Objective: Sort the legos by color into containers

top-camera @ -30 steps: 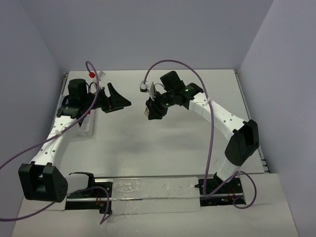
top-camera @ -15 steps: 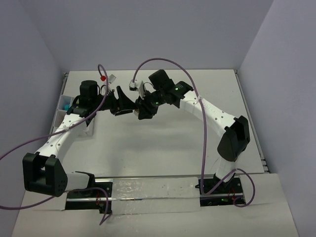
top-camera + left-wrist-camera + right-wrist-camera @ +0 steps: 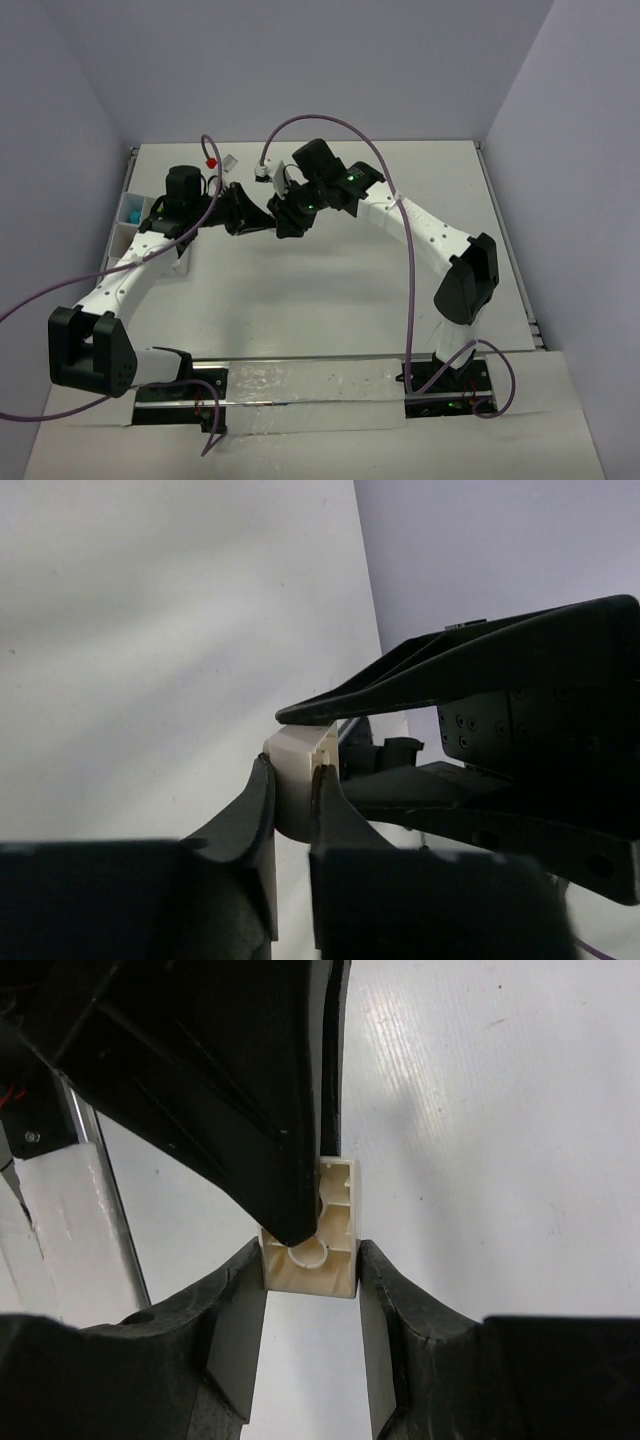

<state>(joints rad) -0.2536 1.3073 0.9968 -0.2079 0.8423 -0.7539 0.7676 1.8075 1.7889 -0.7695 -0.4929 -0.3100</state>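
A tan lego hangs above the table with both grippers closed on it. My right gripper is shut on its two long sides, and its hollow underside faces that camera. My left gripper is shut on one end of the same lego. From above, the left gripper and right gripper meet tip to tip over the table's middle, and they hide the lego. The white compartment container stands at the left edge, with a blue lego in one cell.
Purple cables arc over both arms. A red tag and a white connector hang on the left arm's cable. The grey walls close in the table on three sides.
The left arm swung right and the right arm moved left until the grippers met. The left jaws went from wide open to shut on the tan lego that the right gripper holds.
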